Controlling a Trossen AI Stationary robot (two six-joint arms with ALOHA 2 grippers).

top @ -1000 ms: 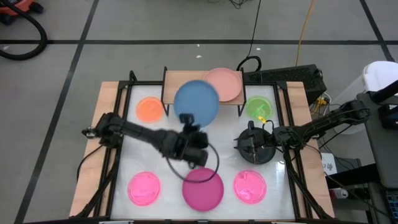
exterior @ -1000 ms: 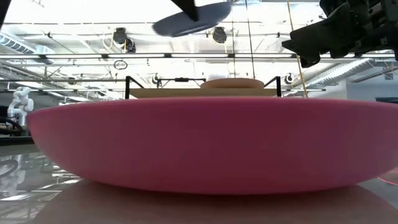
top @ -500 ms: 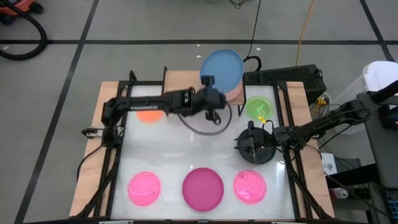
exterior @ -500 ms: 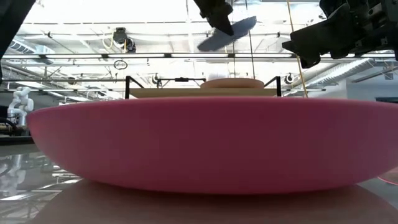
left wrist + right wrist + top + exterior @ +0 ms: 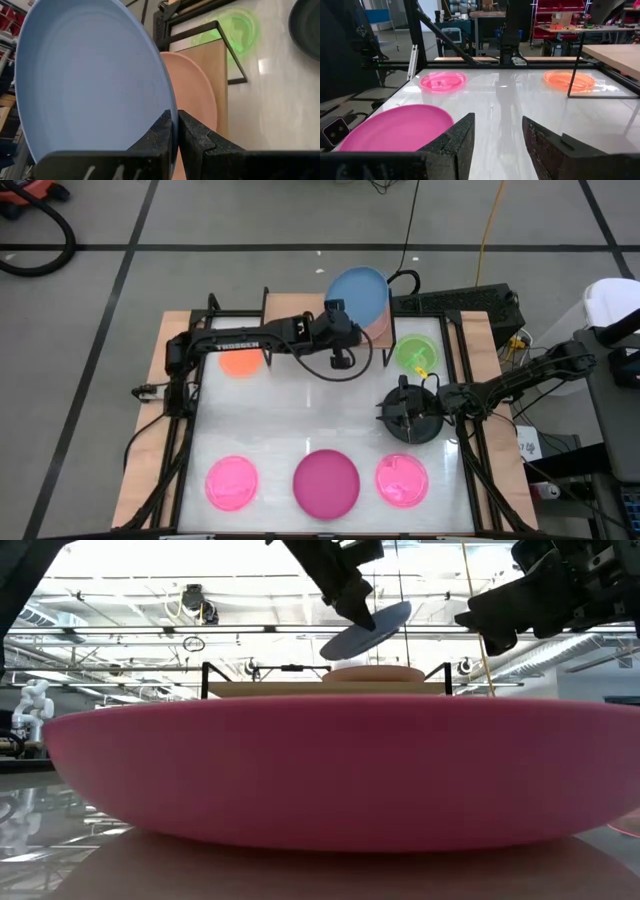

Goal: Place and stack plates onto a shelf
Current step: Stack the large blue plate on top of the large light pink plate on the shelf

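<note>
My left gripper (image 5: pixel 336 321) reaches over the light-wood shelf (image 5: pixel 290 308) at the far edge and is shut on the blue plate (image 5: pixel 358 294). This plate hangs tilted (image 5: pixel 368 628) above the salmon plate (image 5: pixel 372 673), which lies flat on the shelf board (image 5: pixel 214 65). On the table lie the orange plate (image 5: pixel 240 360), the green plate (image 5: pixel 415 352), two hot-pink plates (image 5: pixel 232 482) (image 5: pixel 402 480) and the magenta plate (image 5: pixel 326 482). My right gripper (image 5: pixel 497 140) is open, hovering above the black plate (image 5: pixel 418 430). My left gripper pinches the blue plate's rim (image 5: pixel 172 112) between its two fingers, one on the upper face and one underneath. The fingers come from the table's left, slanting down. The plate is lifted clear and tilted, hanging over the salmon plate (image 5: pixel 196 95) without touching it.
The shelf's black metal legs (image 5: pixel 265 330) stand at the far edge between the orange and green plates. The left half of the shelf board carries nothing. The magenta plate (image 5: pixel 330 770) fills the foreground of the low view. Wooden strips (image 5: pixel 150 420) border the white tabletop.
My left gripper has carried the blue plate from above the table's middle toward the far edge and right, to over the shelf, then lowered it toward the salmon plate. The plate has tipped from nearly level to tilted. My right arm has kept still.
</note>
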